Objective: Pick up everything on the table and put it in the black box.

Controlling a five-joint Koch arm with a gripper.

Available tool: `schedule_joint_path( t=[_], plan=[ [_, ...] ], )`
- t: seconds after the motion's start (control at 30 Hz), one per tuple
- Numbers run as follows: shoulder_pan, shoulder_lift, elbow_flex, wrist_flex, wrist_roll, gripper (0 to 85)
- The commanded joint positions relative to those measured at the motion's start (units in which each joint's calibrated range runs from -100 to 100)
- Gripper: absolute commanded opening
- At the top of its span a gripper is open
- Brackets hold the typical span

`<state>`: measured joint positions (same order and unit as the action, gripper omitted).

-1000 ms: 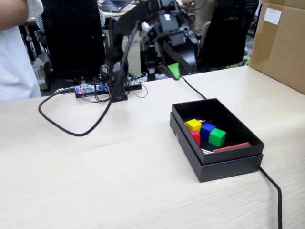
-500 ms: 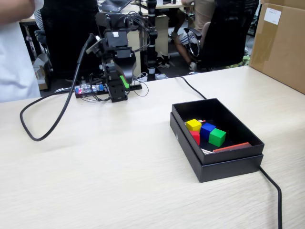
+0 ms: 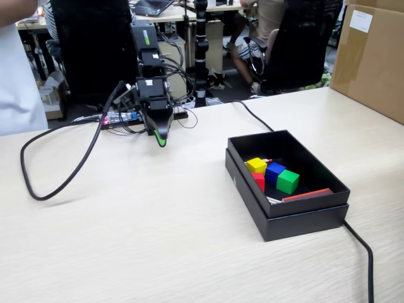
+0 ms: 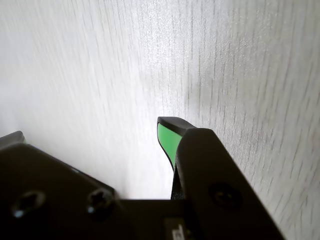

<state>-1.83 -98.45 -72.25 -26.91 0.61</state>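
Your four cubes (image 3: 270,174) sit in the black box (image 3: 297,218) (light and rigid, I'd judge; pinch opposite flat faces). Gripper (image 3: 161,140) above the bare worktop (image 3: 158,227): I can't tell whether it's released or clenched.

Four cubes sit in one black box (image 3: 287,218): one yellow cube (image 3: 255,165), one blue cube (image 3: 275,172), one green cube (image 3: 288,182), one red cube (image 3: 259,181). One red strip (image 3: 307,194) lies along the box's near edge, with perhaps two thin sticks (image 3: 274,201) beside it.
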Motion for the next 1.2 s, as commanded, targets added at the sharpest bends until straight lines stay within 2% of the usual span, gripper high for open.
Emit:
schedule_joint_path(
  t=[0.0, 0.23, 0.4, 1.17],
  plan=[
    [0.4, -1.6, -0.8, 8.2, -0.1, 51.5],
    [0.6, -1.6, -14.2, 20.9, -1.1, 50.4],
    [0.6, -1.6, -21.8, 24.8, -1.3, 50.7],
    [0.5, -1.6, -23.9, 25.1, -1.2, 50.0]
  ],
)
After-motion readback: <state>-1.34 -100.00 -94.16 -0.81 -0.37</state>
